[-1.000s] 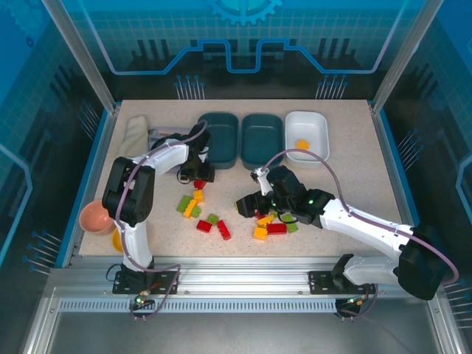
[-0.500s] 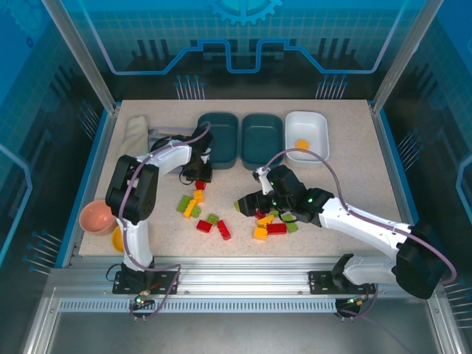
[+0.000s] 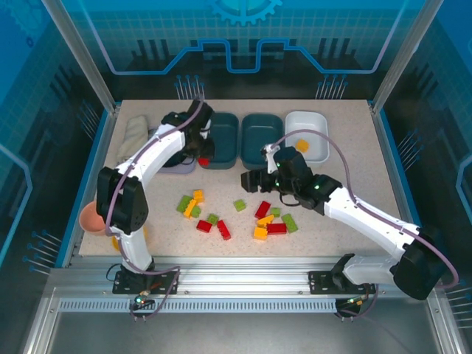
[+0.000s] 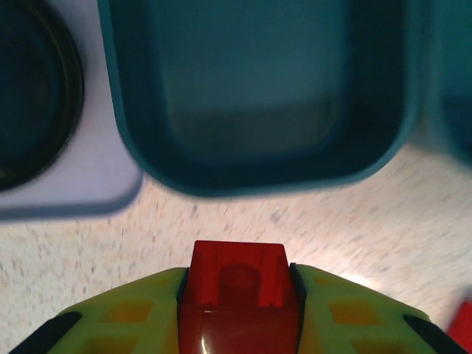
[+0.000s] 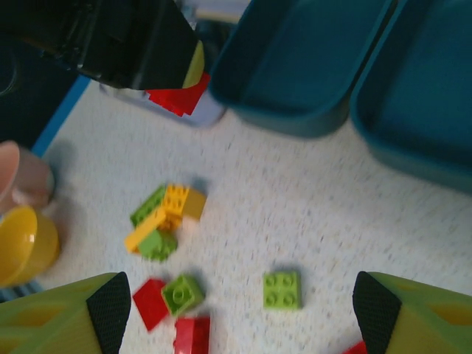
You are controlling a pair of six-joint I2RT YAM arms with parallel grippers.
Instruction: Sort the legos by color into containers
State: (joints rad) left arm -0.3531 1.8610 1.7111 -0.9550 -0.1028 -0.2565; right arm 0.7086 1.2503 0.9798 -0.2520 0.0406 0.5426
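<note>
The left claw is clenched on 1 red lego, pinched between its 2 yellow-green fingers with the hollow underside facing forward. It is held above the surface, just short of the near rim of the left teal tray. That position suggests this empty tray is meant to take the reds. The round black dish lies just beside the tray's left wall and is not a target.

The right claw is released, with its fingers spread wide and nothing between them. It hovers in front of the middle teal tray, which is also bare. A lone green lego lies on the surface below it. It sits apart from the others and is easy to straddle.

The white tray holds 1 orange lego, so it appears to be the yellow-orange container. The remaining bricks lie loose in 2 mixed groups, 1 near the left arm and 1 under the right arm. Most of the sorting is not yet done.

No brand, label or writing can be read on the legos, trays or claws.
</note>
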